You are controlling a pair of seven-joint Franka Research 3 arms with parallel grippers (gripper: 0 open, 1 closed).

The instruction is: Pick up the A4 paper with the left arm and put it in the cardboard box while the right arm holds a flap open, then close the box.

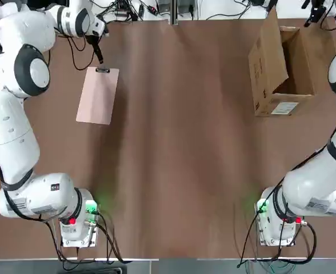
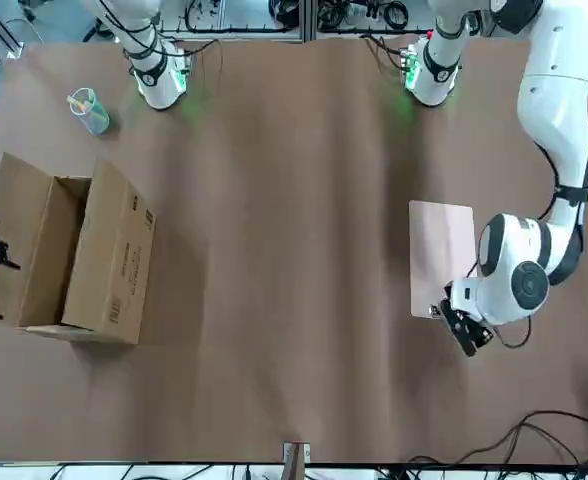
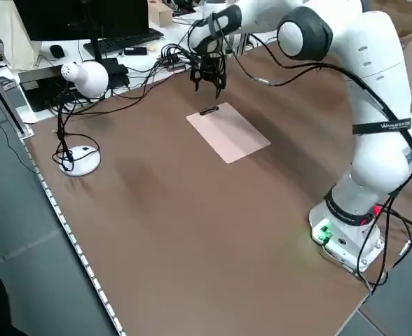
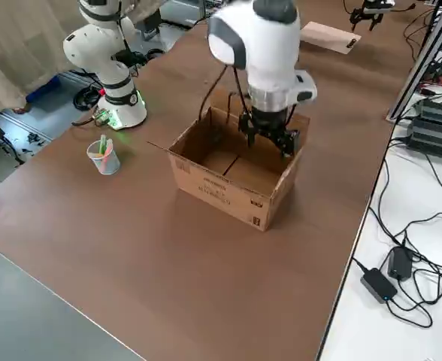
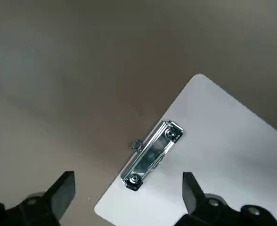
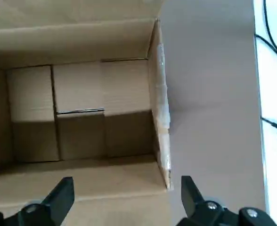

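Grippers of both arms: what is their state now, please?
Left gripper: open, empty, above the clipboard's clip end.
Right gripper: open, empty, over the cardboard box.

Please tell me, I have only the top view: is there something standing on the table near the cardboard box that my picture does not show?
Observer: Yes. The front view shows a cup with some pens in it, on the table between the box and the base of the right arm.

Operator: Thank you. And the right gripper, where is it and how are its fingers?

Observer: The right wrist view shows its fingers apart, nothing between them; the right gripper is over one side of the open box.

Operator: And the left gripper, please?

Observer: Its fingers are also apart, says the left wrist view: the left gripper is near the clip end of the clipboard, not gripping it.
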